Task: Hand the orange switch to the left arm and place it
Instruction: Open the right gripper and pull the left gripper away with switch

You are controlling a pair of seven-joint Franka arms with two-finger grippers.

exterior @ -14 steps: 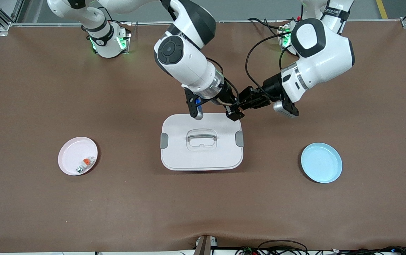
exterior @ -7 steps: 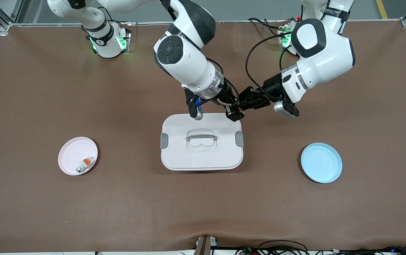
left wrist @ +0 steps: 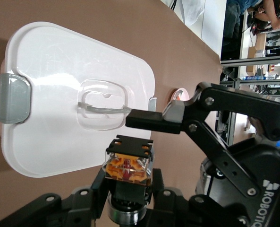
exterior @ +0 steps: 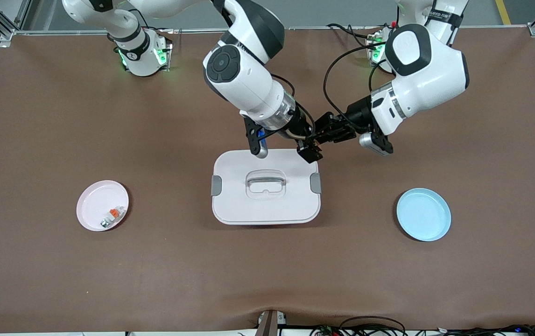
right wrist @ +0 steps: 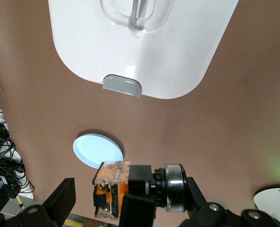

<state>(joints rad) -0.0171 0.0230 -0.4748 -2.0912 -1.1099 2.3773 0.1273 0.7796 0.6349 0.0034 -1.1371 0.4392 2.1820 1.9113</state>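
My left gripper [exterior: 313,141] is clamped on the orange switch [left wrist: 128,166], up in the air over the box's [exterior: 265,205] corner nearest the left arm's base. My right gripper [exterior: 308,150] is there too, fingers spread apart around the switch, one finger [left wrist: 151,118] beside it, not gripping. Box sits mid-table, lid on. Pink plate [exterior: 91,210] with small parts [exterior: 111,217] lies toward the right arm's end, blue plate [exterior: 424,214] toward the left arm's end.
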